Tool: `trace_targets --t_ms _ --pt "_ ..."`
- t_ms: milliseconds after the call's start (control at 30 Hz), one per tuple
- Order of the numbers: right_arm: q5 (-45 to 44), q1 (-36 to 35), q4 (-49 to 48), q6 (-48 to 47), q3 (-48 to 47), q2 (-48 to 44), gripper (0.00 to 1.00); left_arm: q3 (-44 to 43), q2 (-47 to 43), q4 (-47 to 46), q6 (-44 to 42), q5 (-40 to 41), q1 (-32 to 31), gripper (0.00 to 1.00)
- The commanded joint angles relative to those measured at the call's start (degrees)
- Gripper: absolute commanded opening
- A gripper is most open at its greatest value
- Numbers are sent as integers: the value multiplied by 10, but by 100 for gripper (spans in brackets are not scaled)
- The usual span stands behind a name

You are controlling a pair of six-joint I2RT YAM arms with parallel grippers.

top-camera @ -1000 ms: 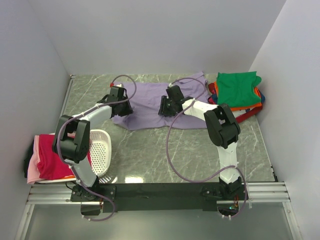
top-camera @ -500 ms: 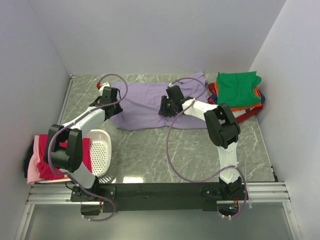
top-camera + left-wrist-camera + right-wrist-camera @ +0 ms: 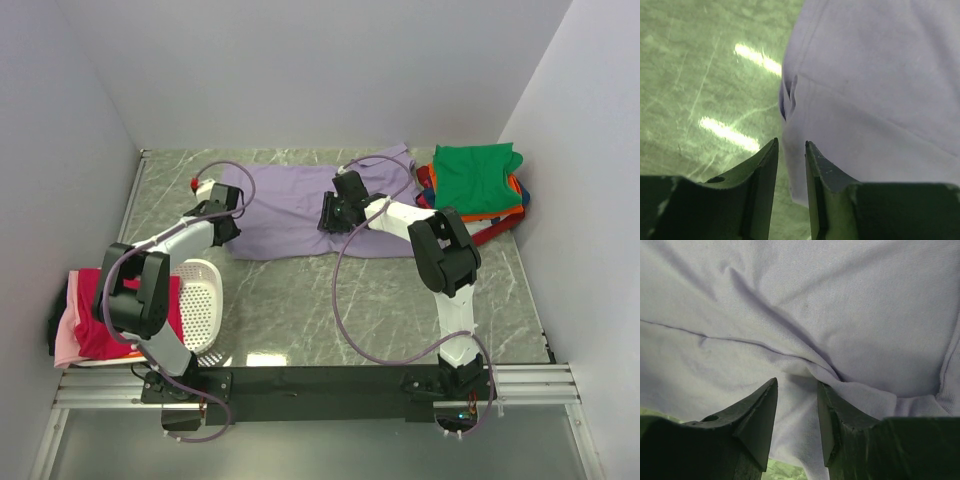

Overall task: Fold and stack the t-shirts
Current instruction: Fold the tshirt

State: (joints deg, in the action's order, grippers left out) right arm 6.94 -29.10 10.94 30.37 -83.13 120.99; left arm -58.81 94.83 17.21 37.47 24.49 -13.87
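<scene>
Two grippers sit low on the purple shirt (image 3: 290,200), which lies spread flat at 12 o'clock on the table (image 3: 300,300). The left gripper (image 3: 791,145) is at the shirt's 9 o'clock edge. Its fingers stand close together with the hem running into the narrow gap, but the contact itself is out of sight, so I cannot tell whether cloth is pinched. The right gripper (image 3: 797,384) is near the shirt's middle, closing on a ridge of cloth, with creases fanning out from between its fingers.

At 2 o'clock a stack (image 3: 518,192) is topped by a green shirt (image 3: 475,175); orange, blue and red edges peek out beneath, mostly covered. At 8 o'clock a magenta shirt (image 3: 100,318) lies over a pink shirt (image 3: 63,347), partly covered by the left arm (image 3: 140,290), just beside the basket (image 3: 200,295).
</scene>
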Motion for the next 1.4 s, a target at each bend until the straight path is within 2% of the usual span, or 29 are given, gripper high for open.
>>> trace_targets --t_ms 0,233,367,467,700,833,967,1133,1367 --pt "-27 9 44 -15 15 10 45 13 -23 19 22 22 -27 34" --pt "-26 10 42 -15 17 9 45 21 -3 13 24 -5 -28 33" --pt "-27 11 41 -15 17 10 44 16 7 -6 18 -9 -48 20" --pt "-29 9 41 -15 16 11 43 -4 17 3 23 24 -87 13" --pt "-32 10 39 -15 17 10 41 -32 33 19 33 29 -147 5" --pt "-32 11 39 -16 17 11 41 -28 26 29 44 38 -181 9" --pt "-33 9 41 -17 14 12 41 -28 24 43 47 36 -202 21" --pt "-32 10 40 -19 15 12 41 -25 -9 46 37 33 -207 29" --pt "-33 10 40 -19 14 13 41 -33 -69 31 3 54 -201 34"
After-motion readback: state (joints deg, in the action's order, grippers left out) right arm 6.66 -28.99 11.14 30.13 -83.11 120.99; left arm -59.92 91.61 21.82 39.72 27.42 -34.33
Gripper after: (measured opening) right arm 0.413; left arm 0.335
